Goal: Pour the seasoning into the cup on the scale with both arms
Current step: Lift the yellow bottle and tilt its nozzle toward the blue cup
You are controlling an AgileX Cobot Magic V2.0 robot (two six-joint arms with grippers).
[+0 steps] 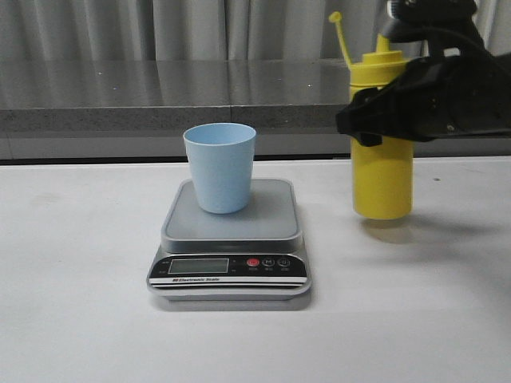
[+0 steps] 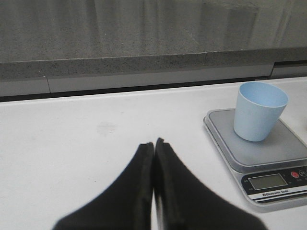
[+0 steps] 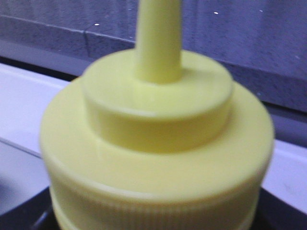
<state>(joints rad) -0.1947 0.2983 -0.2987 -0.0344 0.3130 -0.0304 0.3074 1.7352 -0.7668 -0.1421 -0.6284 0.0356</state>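
Observation:
The pale blue cup (image 1: 220, 166) stands upright on the silver-grey scale (image 1: 230, 231), also seen from the left wrist as cup (image 2: 259, 110) on scale (image 2: 268, 153). To the scale's right, my right gripper (image 1: 377, 112) is shut on the upper body of the tall yellow seasoning bottle (image 1: 382, 171). The bottle is upright and hangs just above the table, over its own shadow. Its cap and nozzle (image 3: 158, 124) fill the right wrist view, hiding the fingers. My left gripper (image 2: 154, 142) is shut and empty, over the bare table to the left of the scale. It is out of the front view.
The white table (image 1: 80, 271) ends at a grey ledge (image 1: 160, 120) with curtains behind. The scale's black front panel with display and red button (image 1: 252, 262) faces me. The bottle's cap strap (image 1: 342, 36) sticks up to the left of the nozzle.

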